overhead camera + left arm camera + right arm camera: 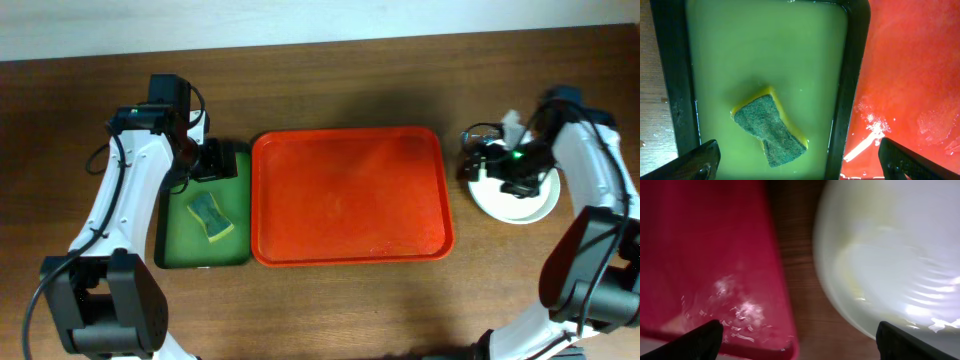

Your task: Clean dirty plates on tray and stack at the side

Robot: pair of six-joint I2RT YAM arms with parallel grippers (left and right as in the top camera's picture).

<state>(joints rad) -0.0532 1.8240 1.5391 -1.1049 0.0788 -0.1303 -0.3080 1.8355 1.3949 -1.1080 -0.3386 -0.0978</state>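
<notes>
One cream-white plate (530, 207) is seen lying flat, face up, on the table just right of the red tray (350, 195), which carries no plates. Whether others are stacked beneath it cannot be told. Being round, it has no long axis. It is judged stiff, light, possibly wet-slick and breakable, and best pinched at the rim. The right gripper (799, 342) is held above its edge, fingers spread and empty. The left gripper (800, 162) is spread over the sponge (771, 131) in the green tray (765, 45).
</notes>
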